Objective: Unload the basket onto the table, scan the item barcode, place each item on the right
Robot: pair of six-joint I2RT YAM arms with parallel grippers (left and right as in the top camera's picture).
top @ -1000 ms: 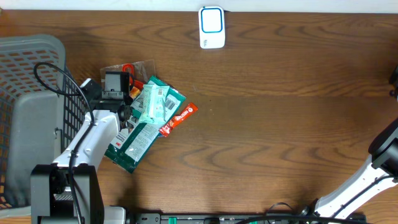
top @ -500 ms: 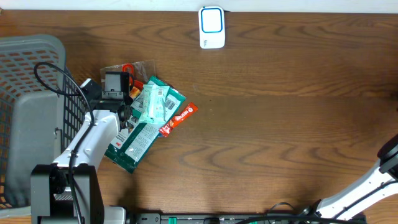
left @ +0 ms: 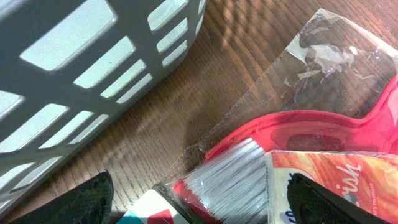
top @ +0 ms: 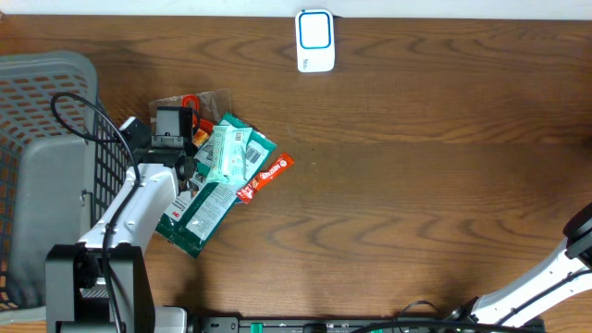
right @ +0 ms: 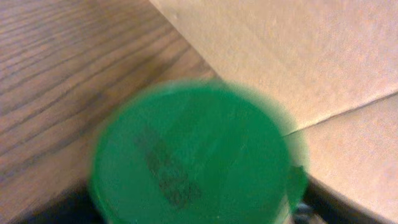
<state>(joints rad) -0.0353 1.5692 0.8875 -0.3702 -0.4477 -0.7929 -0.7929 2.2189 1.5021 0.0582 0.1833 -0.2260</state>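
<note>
A heap of packaged items lies at the table's left: a light green pack (top: pixel 231 153), a dark green pack (top: pixel 199 211), a red strip pack (top: pixel 268 174) and a red brush in clear wrap (top: pixel 199 100). My left gripper (top: pixel 176 118) hovers over the heap, open. In the left wrist view its fingers (left: pixel 87 199) stand wide apart above the brush (left: pixel 230 177) and an orange pack (left: pixel 329 180). The white and blue scanner (top: pixel 314 41) sits at the far edge. A blurred green round lid (right: pixel 193 155) fills the right wrist view and hides the right jaws.
A grey slatted basket (top: pixel 37 120) stands at the left edge, close to the left gripper, its wall (left: pixel 81 68) just beyond the brush. A cardboard box (right: pixel 298 56) lies behind the green lid. Only part of the right arm (top: pixel 578 245) shows at the lower right.
The right arm has drawn back toward the right edge, so less of it shows. The left arm and the heap have not moved.
</note>
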